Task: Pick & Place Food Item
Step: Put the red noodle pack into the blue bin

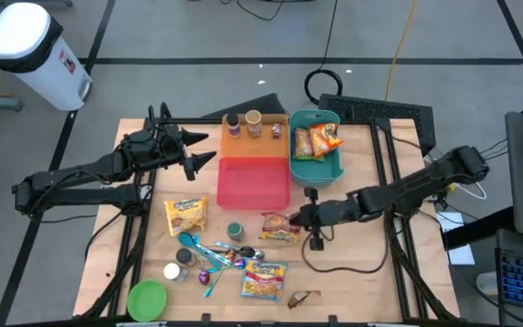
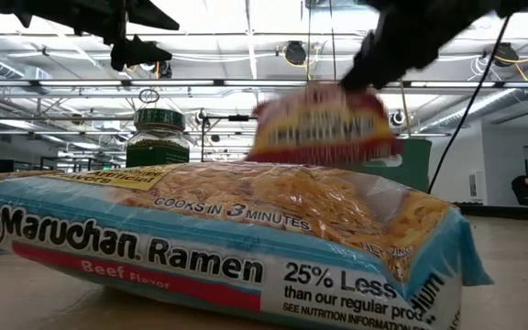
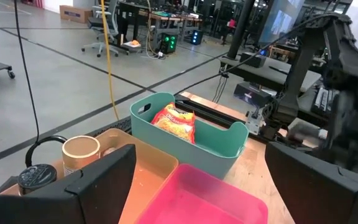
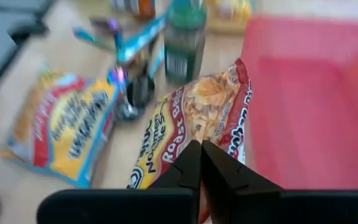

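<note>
- the tabletop [image 1: 352, 163] carries a spread of things: a teal bin [image 1: 315, 171] at the far side with two packets already inside, a red tray [image 1: 253, 182] just beside it, an orange tray [image 1: 254, 141] beyond that, and loose packets, cutlery and a green-lidded jar [image 1: 234, 232] nearer the front.
- the right arm reaches in across the middle of the tabletop; the right gripper [image 1: 300, 218] is clenched on the edge of a roast-beef ramen packet [image 1: 280, 228], just in front of the red tray.
- in the right wrist view the fingers meet tight over the packet's [image 4: 197, 115] end, and the low view shows the packet [image 2: 324, 124] off the surface, hanging behind the big beef ramen packet [image 2: 209, 243] that lies closest to that camera.
- the step in hand looks like the lift after the grasp: the item is picked, not yet placed.
- the left arm waits over the far left of the tabletop, its left gripper [image 1: 193, 150] released and spread wide, near the orange tray.
- next move, as i judge it: carry the packet toward the teal bin, clear the red tray's rim on the way, and only let go once it hangs above the bin's free space.
- risk: the pinch is on a thin floppy edge, so the packet could swing or slip.
</note>
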Robot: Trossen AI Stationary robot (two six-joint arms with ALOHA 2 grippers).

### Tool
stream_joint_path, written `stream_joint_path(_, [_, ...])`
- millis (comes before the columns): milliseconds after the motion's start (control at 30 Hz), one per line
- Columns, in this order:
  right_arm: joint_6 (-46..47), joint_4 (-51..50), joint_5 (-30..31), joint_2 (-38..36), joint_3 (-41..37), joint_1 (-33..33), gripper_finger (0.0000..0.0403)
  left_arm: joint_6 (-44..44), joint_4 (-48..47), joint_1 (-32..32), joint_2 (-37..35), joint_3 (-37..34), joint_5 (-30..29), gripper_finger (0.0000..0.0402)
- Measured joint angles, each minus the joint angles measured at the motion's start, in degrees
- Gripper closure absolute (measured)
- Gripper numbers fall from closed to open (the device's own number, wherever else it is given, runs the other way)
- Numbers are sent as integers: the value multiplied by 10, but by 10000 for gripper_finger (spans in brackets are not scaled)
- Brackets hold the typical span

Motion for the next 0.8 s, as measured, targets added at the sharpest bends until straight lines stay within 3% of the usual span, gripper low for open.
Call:
stream_joint_path(100, [-20,-3,5,-51,0,0,402,0,0,0,0,0,0,41])
stream_joint_path(233, [-60,-7,68,-119,0,0,403,0,0,0,0,0,0,41])
stream_joint_path(600, [-140,-106,361,-252,0,-27,403,0,0,0,0,0,0,41])
stream_joint_path(800, [-147,-123,375,-267,-39,-118,403,0,0,0,0,0,-1,41])
